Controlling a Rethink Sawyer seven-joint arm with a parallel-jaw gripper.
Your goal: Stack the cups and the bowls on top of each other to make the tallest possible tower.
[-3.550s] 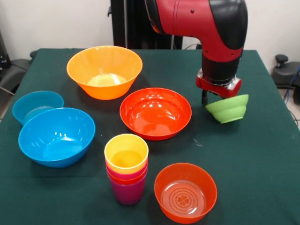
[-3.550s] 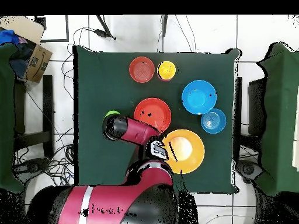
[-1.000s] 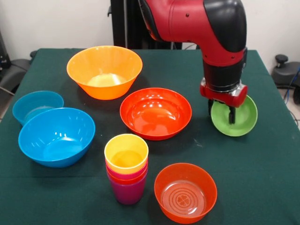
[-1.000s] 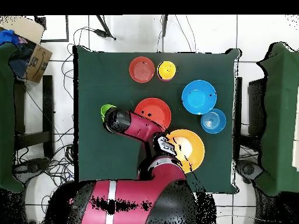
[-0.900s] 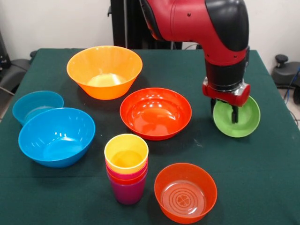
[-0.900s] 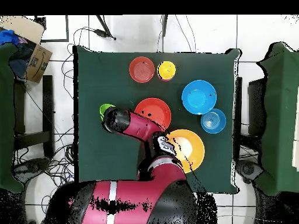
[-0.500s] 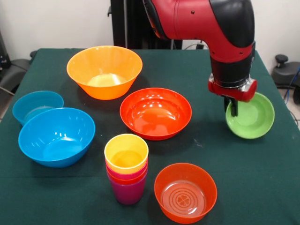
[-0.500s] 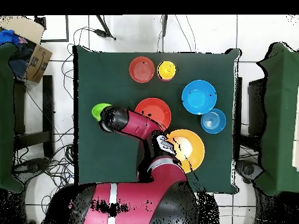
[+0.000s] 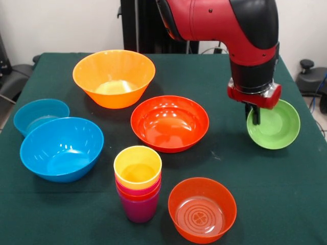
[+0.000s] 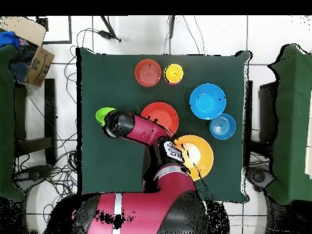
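Jaws of the gripper [image 9: 254, 113] clamped on the left rim of the small glossy green plastic bowl [image 9: 274, 124], tilted, mouth facing the camera, hanging just below and beside the jaws, apparently clear of the green-clothed worktop [image 9: 286, 194]. Judged early: only the narrow column of nested plastic tumblers [image 9: 138, 182], yellow on top, purple at base, built so far, well apart from the jaws. Five bowls unstacked.

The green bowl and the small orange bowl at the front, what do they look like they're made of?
Green bowl: apparently glossy opaque plastic, with soft highlights inside. Small orange bowl: likely translucent plastic; a ringed pattern on its base shows pale through it, and the rim shines.
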